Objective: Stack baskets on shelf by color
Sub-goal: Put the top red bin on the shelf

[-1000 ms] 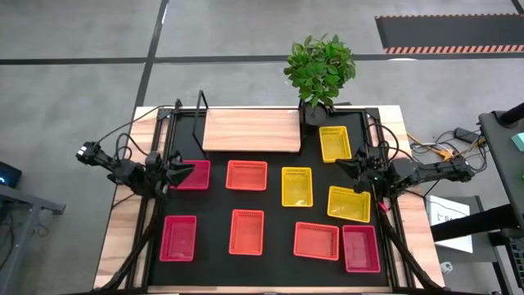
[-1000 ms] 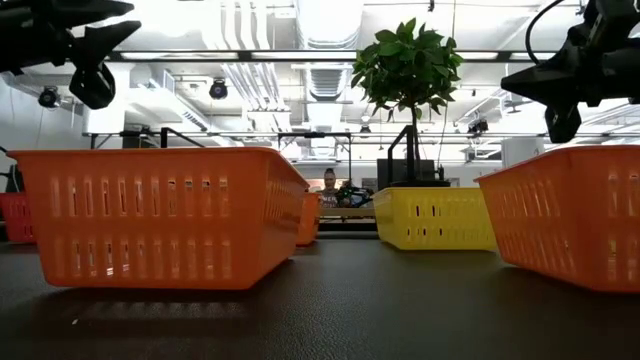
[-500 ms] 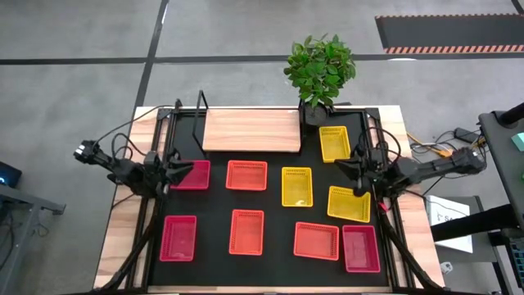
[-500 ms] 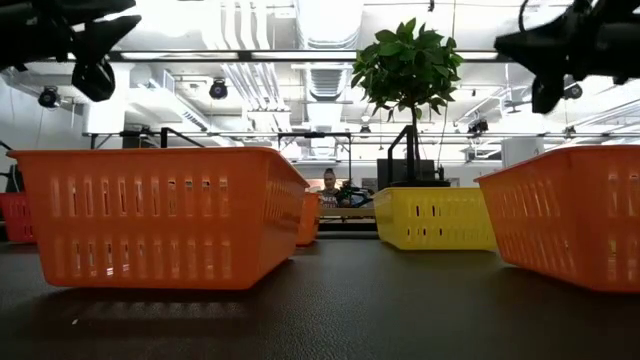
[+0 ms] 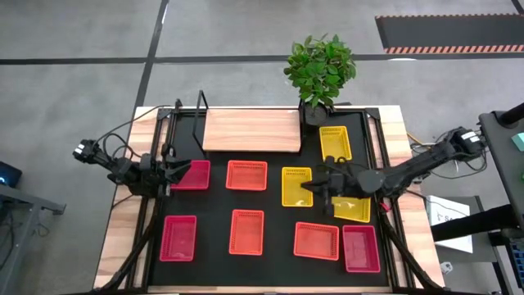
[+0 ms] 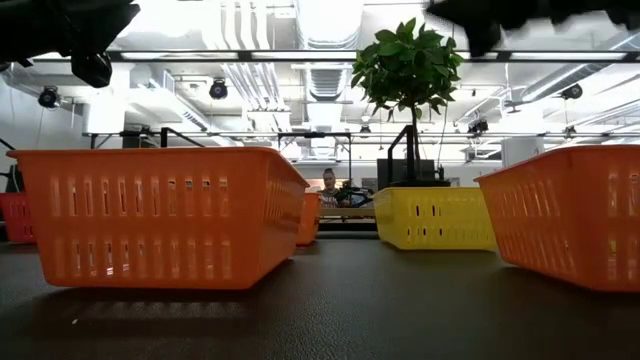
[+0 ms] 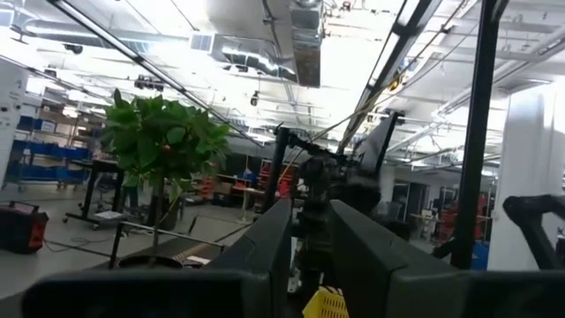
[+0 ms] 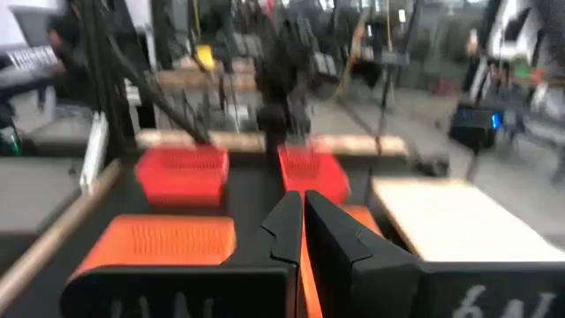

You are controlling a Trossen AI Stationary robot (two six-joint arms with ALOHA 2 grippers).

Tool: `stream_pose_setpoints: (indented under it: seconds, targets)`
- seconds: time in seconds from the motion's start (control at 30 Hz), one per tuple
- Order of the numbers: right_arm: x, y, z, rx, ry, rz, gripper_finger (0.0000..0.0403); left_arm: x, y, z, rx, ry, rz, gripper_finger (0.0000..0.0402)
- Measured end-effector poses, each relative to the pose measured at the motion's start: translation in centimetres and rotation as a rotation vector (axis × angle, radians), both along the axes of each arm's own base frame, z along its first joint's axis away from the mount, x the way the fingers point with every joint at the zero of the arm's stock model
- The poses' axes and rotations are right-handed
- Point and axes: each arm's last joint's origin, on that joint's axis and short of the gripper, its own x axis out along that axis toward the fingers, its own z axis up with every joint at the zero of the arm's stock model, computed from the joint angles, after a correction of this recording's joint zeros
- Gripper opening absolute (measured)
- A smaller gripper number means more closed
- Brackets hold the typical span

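Observation:
Nine baskets lie flat on the black tabletop: red ones, orange ones, and yellow ones. The light-wood shelf lies at the far side with nothing on it. My left gripper hovers at the left end of the far red basket, open by a narrow gap and empty. My right gripper is shut and empty. It hangs high over the middle yellow basket, and its arm crosses the right yellow one.
A potted plant stands at the far edge, right of the shelf. A black metal frame rises at the shelf's left end. Black rails run along the table's left and right sides. Bare black top shows between the basket rows.
My right gripper has swung from the table's right edge toward the left, and now hangs over the middle yellow basket. In the low view it has risen toward the picture's top. No basket has moved.

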Motion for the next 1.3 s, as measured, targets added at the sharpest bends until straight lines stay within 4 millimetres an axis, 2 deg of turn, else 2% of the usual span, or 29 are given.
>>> stream_pose_setpoints:
  seconds: [0.13, 0.23, 0.3, 0.5, 0.6, 0.77, 0.87, 0.97, 1.1, 1.3]
  targets:
    - [2.8, 1.5, 2.1, -0.081, 0.067, 0.017, 0.0009, 0.0, 0.0, 0.0, 0.002, 0.004, -0.001, 0.0063]
    - [4.7, 2.3, 3.2, -0.136, 0.182, 0.031, 0.0009, 0.1, 0.0, 0.0, 0.001, 0.005, -0.003, 0.0063]
    - [5.8, 2.8, 4.7, -0.150, 0.215, 0.035, 0.0009, 0.1, -0.1, -0.1, 0.003, 0.010, -0.005, 0.0063]
    - [9.1, 4.0, 6.1, -0.244, 0.419, 0.041, 0.0009, 0.1, -0.1, 0.0, -0.077, -0.012, -0.041, 0.0063]
    - [10.5, 4.5, 7.3, -0.258, 0.458, 0.041, 0.0009, 0.1, -0.1, 0.0, -0.118, -0.023, -0.067, 0.0063]
    - [13.1, 5.2, 7.6, -0.354, 0.540, 0.059, 0.0009, 0.0, 0.0, 0.1, -0.169, -0.050, -0.089, 0.0063]
    - [14.9, 4.7, 8.0, -0.398, 0.556, 0.098, 0.0008, -0.3, 0.1, 0.6, -0.192, -0.112, -0.101, 0.0063]
    - [17.0, 3.7, 8.3, -0.408, 0.552, 0.143, 0.0008, -1.3, 0.6, 2.0, -0.209, -0.269, -0.082, 0.0063]
    - [20.2, 1.9, 8.2, -0.452, 0.551, 0.131, 0.0008, -2.7, 1.1, 3.3, -0.114, -0.444, -0.039, 0.0063]
    - [24.4, -0.4, 7.5, -0.511, 0.552, 0.086, 0.0009, -2.5, 0.9, 3.2, -0.049, -0.416, -0.041, 0.0063]
